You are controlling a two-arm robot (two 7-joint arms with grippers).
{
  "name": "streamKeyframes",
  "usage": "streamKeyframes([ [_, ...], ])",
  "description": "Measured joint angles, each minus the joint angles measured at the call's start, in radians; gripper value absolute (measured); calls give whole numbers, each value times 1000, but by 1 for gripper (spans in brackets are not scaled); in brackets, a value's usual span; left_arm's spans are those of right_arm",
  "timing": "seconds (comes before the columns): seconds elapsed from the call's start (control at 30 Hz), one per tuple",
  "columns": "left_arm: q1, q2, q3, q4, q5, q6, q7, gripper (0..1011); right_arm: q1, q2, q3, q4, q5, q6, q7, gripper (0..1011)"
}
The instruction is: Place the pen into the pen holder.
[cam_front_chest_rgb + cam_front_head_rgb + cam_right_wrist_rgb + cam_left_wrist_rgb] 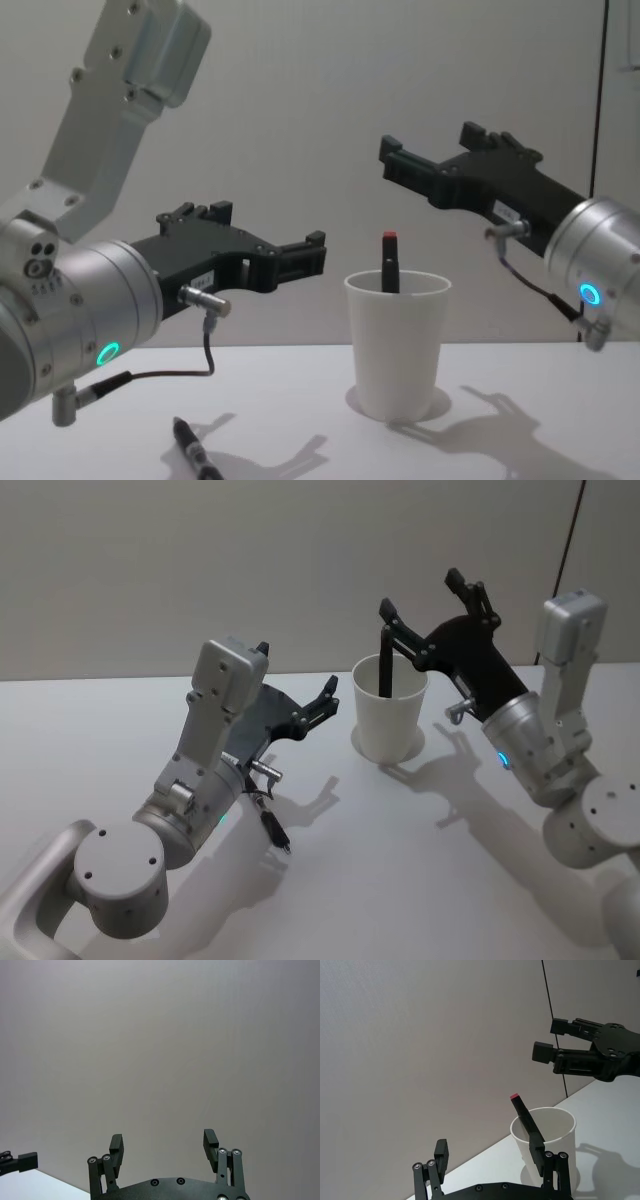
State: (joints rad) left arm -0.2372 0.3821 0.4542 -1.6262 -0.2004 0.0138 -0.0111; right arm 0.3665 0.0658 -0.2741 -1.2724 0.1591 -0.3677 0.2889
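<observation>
1. Head view: the pen holder (pixel 390 720) stands upright on the table (pixel 450 880). The pen (pixel 385 665) is inside it, leaning on the rim with its top above the rim. The right gripper (pixel 422 595) is above and to the right of the holder, fingers spread wide with nothing between them. The left gripper (pixel 295 672) is to the holder's left, not touching it, also spread and empty.
2. Left wrist view: the left gripper (pixel 490 1152) has its jaws well apart and grasps nothing. The holder (pixel 560 1135) is beyond one finger. The pen (pixel 521 1110) shows a red tip. The right gripper (pixel 551 1039) is higher up and released.
3. Right wrist view: the right gripper (pixel 163 1141) is wide open and empty against the wall.
4. Chest view: the pen (pixel 389 265) is upright in the holder (pixel 397 345). The left gripper (pixel 305 255) and right gripper (pixel 395 160) are both clear of the cup. A dark pen-like item (pixel 190 452) lies on the table near the front.
</observation>
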Motion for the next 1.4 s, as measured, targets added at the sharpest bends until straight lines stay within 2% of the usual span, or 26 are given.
streamKeyframes([
  [0.23, 0, 0, 0, 0, 0, 0, 0, 1003, -48, 34, 6, -62, 17, 51, -28, 1001],
  [1.13, 0, 0, 0, 0, 0, 0, 0, 1003, -312, 222, 40, -405, 106, 328, -183, 1001],
  [1.4, 0, 0, 0, 0, 0, 0, 0, 1003, -367, 262, 47, -477, 124, 387, -215, 1001],
])
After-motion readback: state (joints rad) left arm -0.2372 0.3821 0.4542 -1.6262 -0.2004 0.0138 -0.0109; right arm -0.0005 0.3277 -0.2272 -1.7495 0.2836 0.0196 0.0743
